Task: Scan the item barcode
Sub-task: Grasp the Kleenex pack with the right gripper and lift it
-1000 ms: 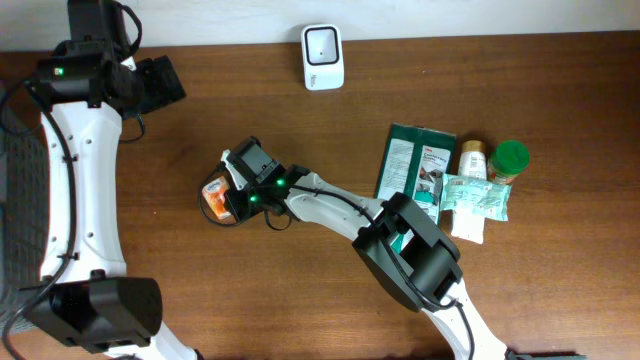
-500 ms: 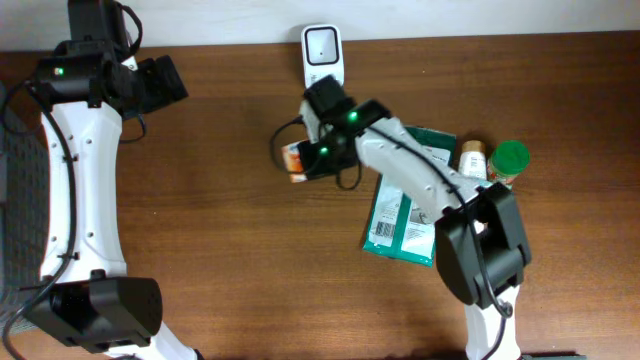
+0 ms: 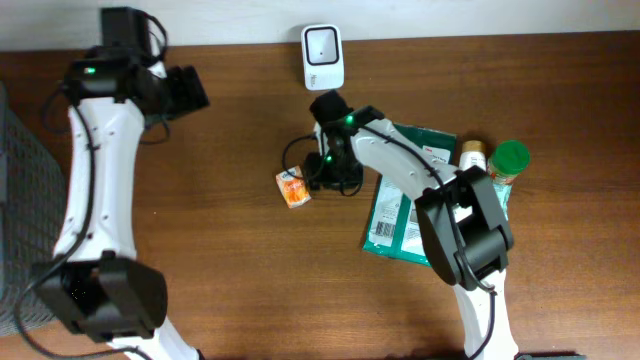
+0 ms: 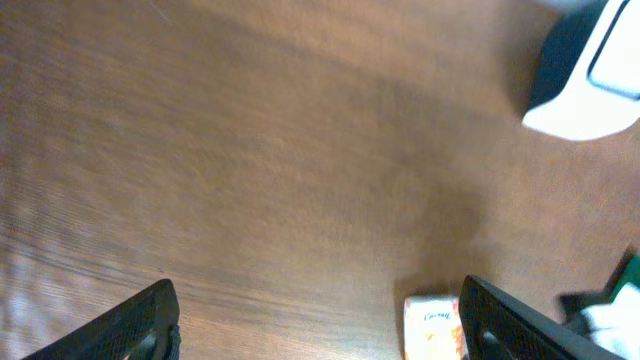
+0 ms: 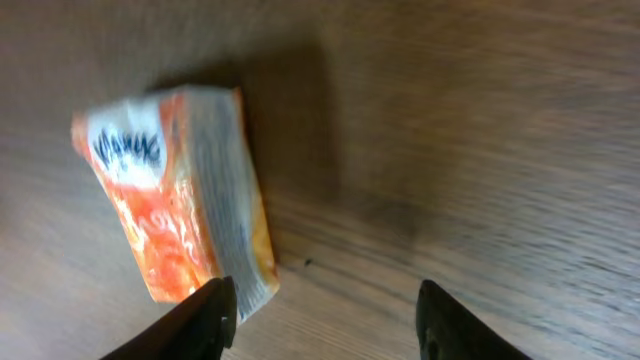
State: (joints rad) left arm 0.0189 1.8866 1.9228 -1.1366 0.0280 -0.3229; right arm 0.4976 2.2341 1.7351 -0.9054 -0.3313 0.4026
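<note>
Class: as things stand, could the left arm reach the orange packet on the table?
Probably yes. The orange packet lies on the table, with nothing between it and the open left gripper. The right gripper is open beside it, not gripping.

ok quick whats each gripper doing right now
Left gripper: open, holding nothing.
Right gripper: open, holding nothing; the orange packet lies loose close by one of its fingers.
</note>
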